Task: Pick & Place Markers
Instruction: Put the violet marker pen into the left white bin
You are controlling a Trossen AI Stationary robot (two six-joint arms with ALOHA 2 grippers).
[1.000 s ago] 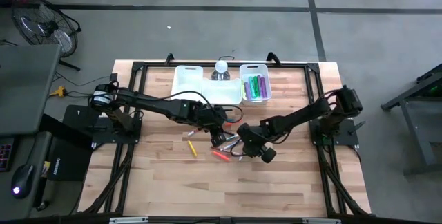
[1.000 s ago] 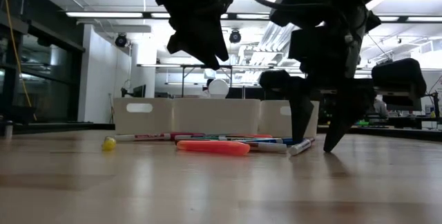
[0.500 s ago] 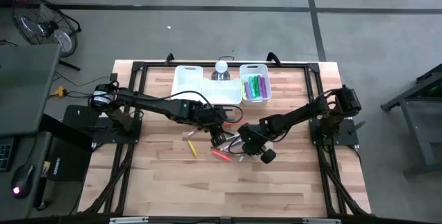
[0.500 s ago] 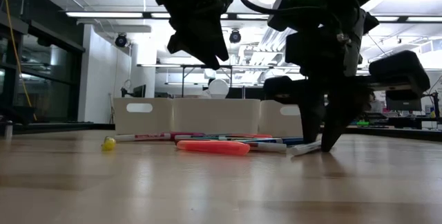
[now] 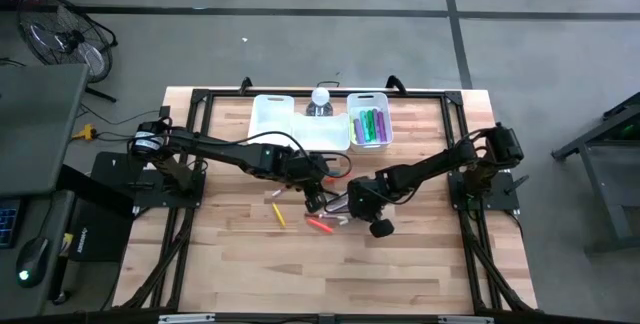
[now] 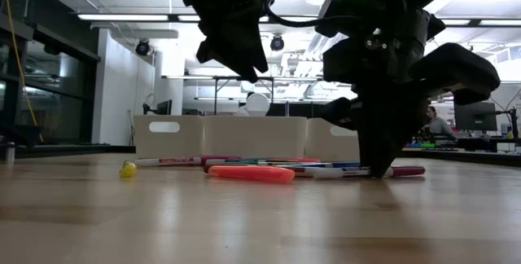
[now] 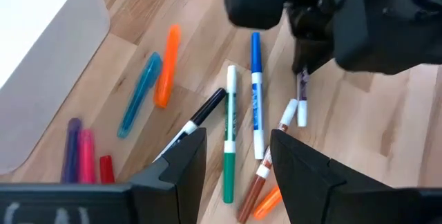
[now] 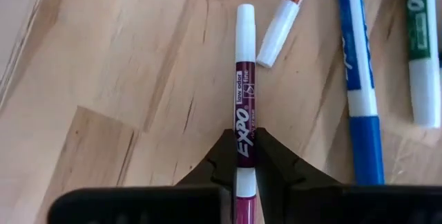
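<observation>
- The right gripper (image 8: 246,156) is down at the table (image 5: 420,264), its two fingers closed tight on a purple marker (image 8: 245,106) with a white barrel end.
- That marker lies flat on the wood and runs straight out ahead from between the fingers; in the low view its purple end (image 6: 404,171) sticks out sideways from under the gripper.
- Just beside it lie a brown-capped marker (image 8: 284,16), a blue marker (image 8: 359,79) and a green marker (image 8: 420,51).
- The left gripper (image 7: 238,155) hangs above the scattered markers (image 7: 207,106), fingers spread and holding nothing.
- More markers lie in the right white bin (image 5: 352,124) at the table's far edge.
</observation>
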